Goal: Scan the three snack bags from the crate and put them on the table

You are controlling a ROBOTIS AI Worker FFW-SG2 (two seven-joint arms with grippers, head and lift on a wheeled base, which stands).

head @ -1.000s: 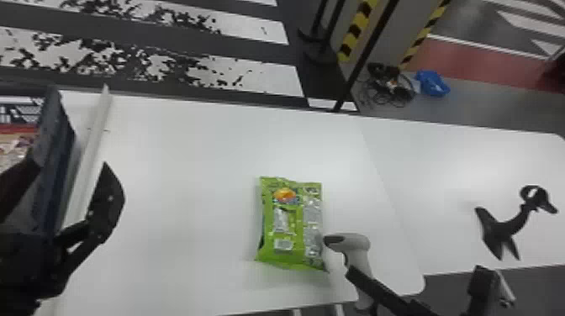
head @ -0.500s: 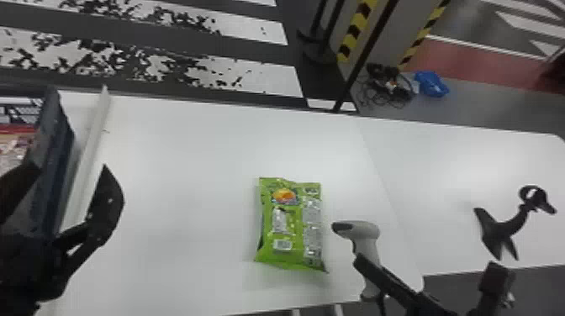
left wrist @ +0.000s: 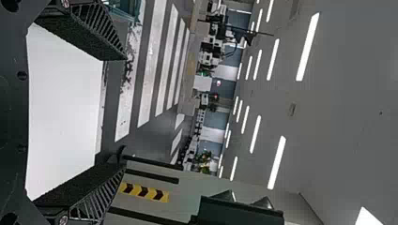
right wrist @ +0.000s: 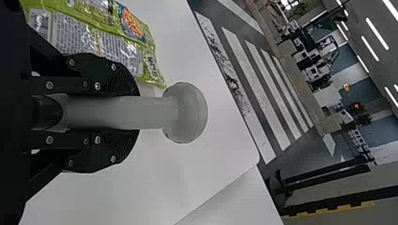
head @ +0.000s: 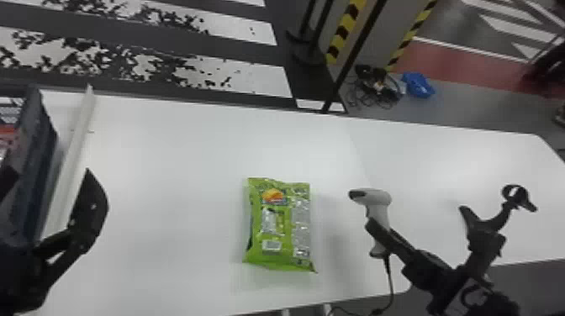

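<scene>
Snack bag (head: 278, 225), green, lies flat on table (head: 168, 210), left of scanner (head: 377, 201) pinched in R gripper (right wrist: 137, 112). L gripper (left wrist: 123, 112): jaws spread, empty, near crate (head: 35, 168), left. Prob. 1 of 3 out, 2 to go; scan status unclear.

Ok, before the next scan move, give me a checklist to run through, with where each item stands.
1. Barcode scanner gripped by the right pincer: ok.
2. Green snack bag lying on the table: ok.
3. Barcode on its upper side, uncovered: ok.
4. Left pincer open and empty: ok.
5. Scan of this bag registered: cannot tell.
6. All three snack bags out on the table: not ok, one lies there.
</scene>
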